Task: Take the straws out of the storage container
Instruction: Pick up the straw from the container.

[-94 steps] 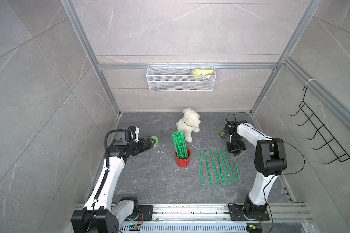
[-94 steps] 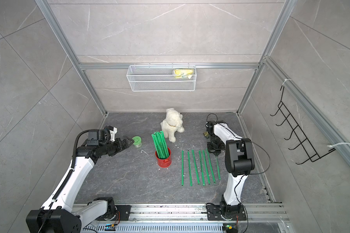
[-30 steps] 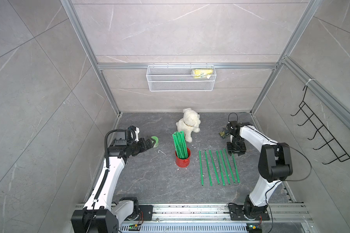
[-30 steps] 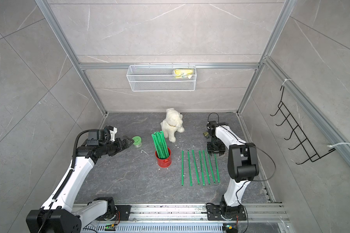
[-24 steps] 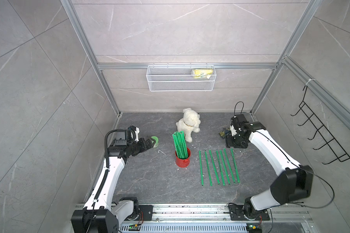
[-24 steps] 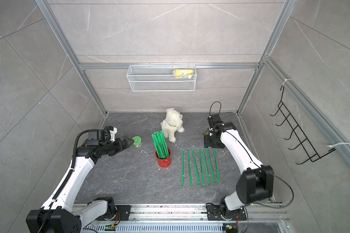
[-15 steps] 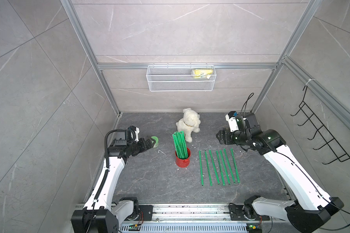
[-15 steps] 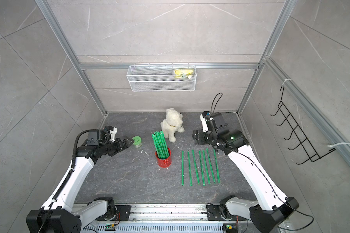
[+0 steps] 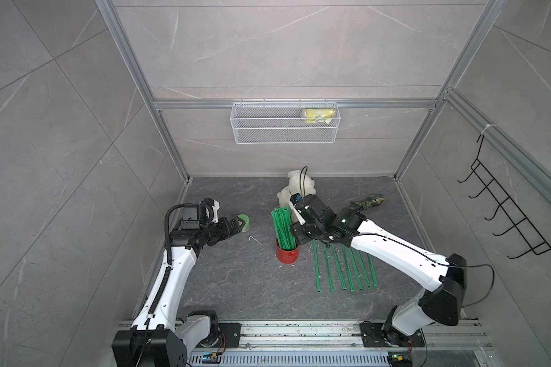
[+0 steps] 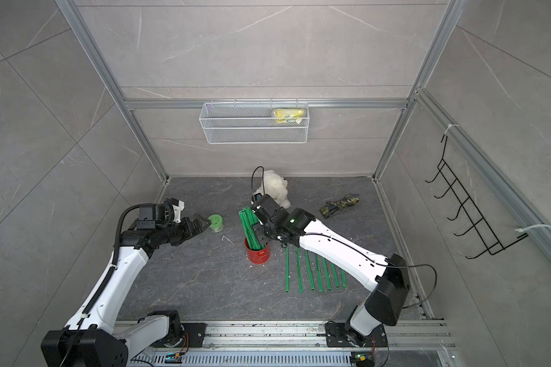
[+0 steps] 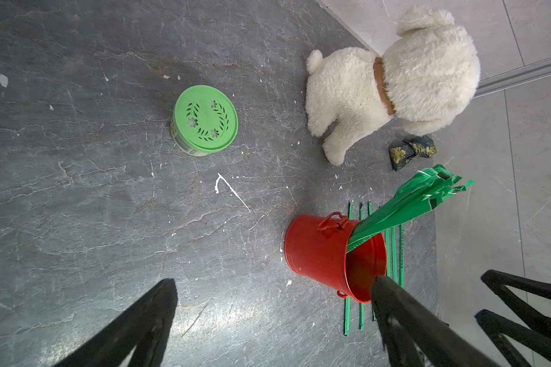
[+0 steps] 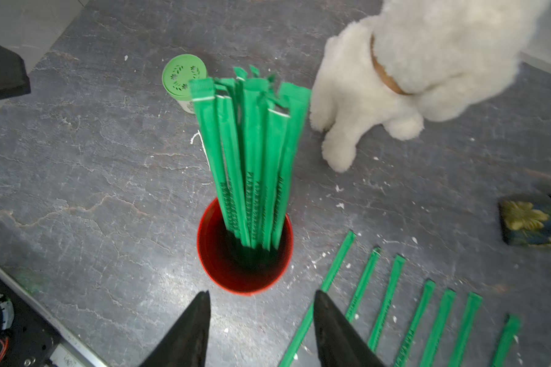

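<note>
The red storage container [image 9: 287, 254] [image 10: 257, 254] stands upright mid-floor with a bundle of green straws [image 9: 283, 227] [image 10: 251, 228] [image 12: 252, 152] leaning out of it. Several more straws [image 9: 344, 270] [image 12: 388, 298] lie side by side on the floor to its right. My right gripper [image 12: 261, 294] [image 9: 296, 236] hovers just above the can's rim, beside the bundle, open with nothing between its fingers. My left gripper [image 11: 274, 281] [image 9: 237, 224] is wide open and empty, left of the can [image 11: 315, 251], close to the green-lidded jar.
A green-lidded jar [image 9: 244, 220] [image 11: 205, 120] sits left of the can. A white plush dog [image 9: 296, 190] [image 12: 427, 63] stands right behind it. A dark patterned pouch [image 9: 368, 201] lies at the back right. A wire basket [image 9: 283, 127] hangs on the back wall, a hook rack [image 9: 506, 216] on the right wall.
My right arm has swung from the back right of the floor leftward to the can. The left arm, can and straws have not moved.
</note>
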Action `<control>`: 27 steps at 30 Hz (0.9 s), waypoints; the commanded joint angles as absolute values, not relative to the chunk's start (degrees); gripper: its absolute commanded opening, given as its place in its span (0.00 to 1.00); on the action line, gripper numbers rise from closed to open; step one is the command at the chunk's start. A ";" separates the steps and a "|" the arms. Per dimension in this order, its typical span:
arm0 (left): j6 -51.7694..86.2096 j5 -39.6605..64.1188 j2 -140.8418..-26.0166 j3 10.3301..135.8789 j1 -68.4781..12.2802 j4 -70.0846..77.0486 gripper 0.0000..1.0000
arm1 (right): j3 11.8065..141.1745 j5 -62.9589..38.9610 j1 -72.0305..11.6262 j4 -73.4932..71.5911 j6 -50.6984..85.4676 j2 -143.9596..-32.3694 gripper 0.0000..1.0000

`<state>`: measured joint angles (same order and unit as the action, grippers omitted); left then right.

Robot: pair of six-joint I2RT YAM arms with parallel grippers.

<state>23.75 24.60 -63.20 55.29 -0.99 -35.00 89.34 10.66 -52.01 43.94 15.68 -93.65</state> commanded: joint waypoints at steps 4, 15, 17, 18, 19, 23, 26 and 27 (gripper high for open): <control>22.19 25.43 -63.45 57.66 -1.03 -36.04 1.00 | 95.43 13.56 -53.94 41.82 15.66 -100.09 0.38; 22.21 25.37 -63.63 57.76 -1.01 -36.15 1.00 | 99.40 12.83 -54.04 41.13 14.03 -107.32 0.31; 22.19 25.26 -63.63 57.76 -1.05 -36.13 1.00 | 100.11 12.79 -54.01 41.30 14.05 -108.28 0.29; 22.19 25.31 -63.61 57.79 -1.05 -36.13 1.00 | 100.72 12.89 -54.05 41.55 14.04 -108.81 0.29; 22.15 25.27 -63.63 57.76 -1.01 -36.13 1.00 | 101.12 12.96 -54.06 41.78 14.03 -109.30 0.28; 22.15 25.31 -63.58 57.74 -1.04 -36.13 1.00 | 102.88 13.47 -53.91 42.63 13.97 -110.79 0.26; 22.19 25.31 -63.54 57.73 -1.07 -36.20 1.00 | 104.19 14.86 -53.83 43.74 13.96 -111.93 0.24; 22.15 25.31 -63.48 57.74 -1.05 -36.15 1.00 | 104.23 14.94 -53.79 43.75 14.06 -112.05 0.24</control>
